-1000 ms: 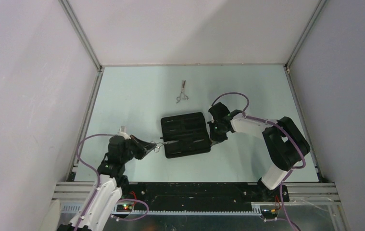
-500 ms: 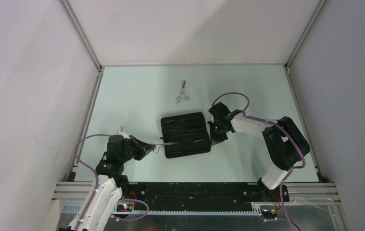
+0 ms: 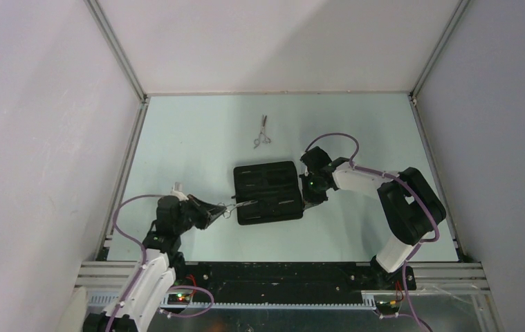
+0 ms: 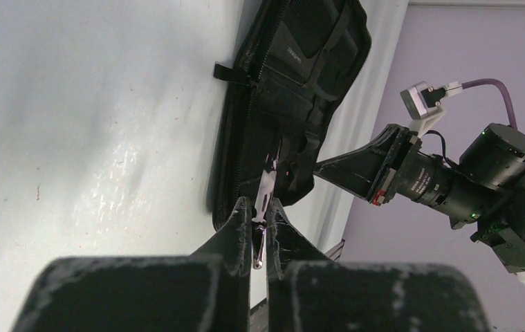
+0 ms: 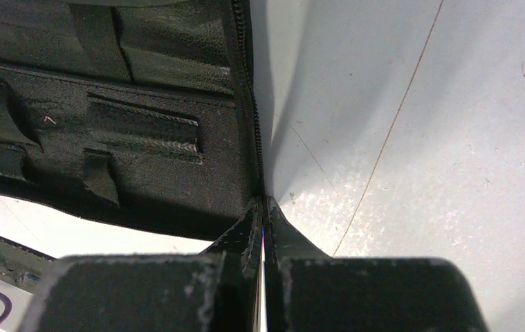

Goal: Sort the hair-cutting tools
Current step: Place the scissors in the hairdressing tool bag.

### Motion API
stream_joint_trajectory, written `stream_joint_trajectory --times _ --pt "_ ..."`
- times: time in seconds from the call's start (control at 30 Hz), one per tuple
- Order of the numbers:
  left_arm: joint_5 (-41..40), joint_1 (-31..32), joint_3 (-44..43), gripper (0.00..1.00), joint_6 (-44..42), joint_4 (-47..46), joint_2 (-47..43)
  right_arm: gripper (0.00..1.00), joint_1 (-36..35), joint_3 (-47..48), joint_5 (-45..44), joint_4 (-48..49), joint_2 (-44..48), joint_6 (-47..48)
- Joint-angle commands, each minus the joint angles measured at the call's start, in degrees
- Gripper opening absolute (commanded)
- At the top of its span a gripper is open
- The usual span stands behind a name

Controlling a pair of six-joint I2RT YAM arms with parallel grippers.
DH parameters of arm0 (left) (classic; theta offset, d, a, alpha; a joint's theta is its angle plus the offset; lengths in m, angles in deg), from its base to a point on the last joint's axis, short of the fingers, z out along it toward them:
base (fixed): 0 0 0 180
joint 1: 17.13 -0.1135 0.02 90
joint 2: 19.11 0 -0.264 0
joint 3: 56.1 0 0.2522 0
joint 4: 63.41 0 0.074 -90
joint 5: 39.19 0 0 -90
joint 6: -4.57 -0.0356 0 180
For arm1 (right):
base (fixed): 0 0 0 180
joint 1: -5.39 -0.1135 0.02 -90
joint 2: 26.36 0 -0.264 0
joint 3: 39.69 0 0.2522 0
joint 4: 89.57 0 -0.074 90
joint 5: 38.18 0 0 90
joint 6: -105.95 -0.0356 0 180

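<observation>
The black fabric case [image 3: 268,194] lies open in the middle of the table. My left gripper [image 3: 219,209] is shut on a pair of silver scissors [image 3: 235,205], holding them by the handle end with the blades over the case's left edge. In the left wrist view the scissors [image 4: 267,192] stick out from between the fingertips toward the case [image 4: 294,83]. My right gripper [image 3: 306,200] is shut on the case's right zipper edge [image 5: 256,166]. A second pair of scissors [image 3: 262,133] lies on the table behind the case. No comb shows.
The pale table [image 3: 190,145] is walled by metal rails on the left, back and right. My right arm [image 4: 453,180] reaches in from across the case in the left wrist view. The case's inner straps and pockets [image 5: 142,128] face up.
My left arm has shifted a little, and the scissors reach slightly further over the case's left edge. The right gripper has stayed put, but the case has turned slightly.
</observation>
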Motion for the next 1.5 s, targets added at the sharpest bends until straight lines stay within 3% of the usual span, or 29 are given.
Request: stream_joint_trajectory --times 0.0,0.37,1.07,1.13,1.17,1.3,1.47 --pt "7.95 2.37 1.49 0.00 -1.68 1.48 4.61 0.00 -0.48 -2.14 -0.38 2.43 -3.54 0.32" --pt "4.41 3.47 -6.82 0.00 -7.31 17.89 6.19 0.00 -0.50 -2.18 -0.86 2.23 -3.35 0.18" --pt "2.63 4.03 -13.23 0.00 -11.19 23.69 9.92 0.00 -0.40 -2.31 -0.27 2.61 -3.41 0.37" --pt "1.16 4.01 -14.50 0.08 -12.08 24.05 12.08 0.00 -0.38 -2.31 -0.22 2.63 -3.42 0.37" --pt "0.63 4.00 -15.77 0.22 -12.91 24.67 12.92 0.00 -0.39 -2.36 -0.20 2.56 -3.34 0.37" --pt "-5.29 4.00 -21.04 0.59 -17.00 28.76 16.23 0.00 -0.21 -2.63 -0.10 2.74 -3.04 0.40" --pt "-13.98 4.07 -29.40 0.82 -24.70 36.71 18.97 0.00 -0.13 -2.84 0.13 2.91 -2.85 0.36"
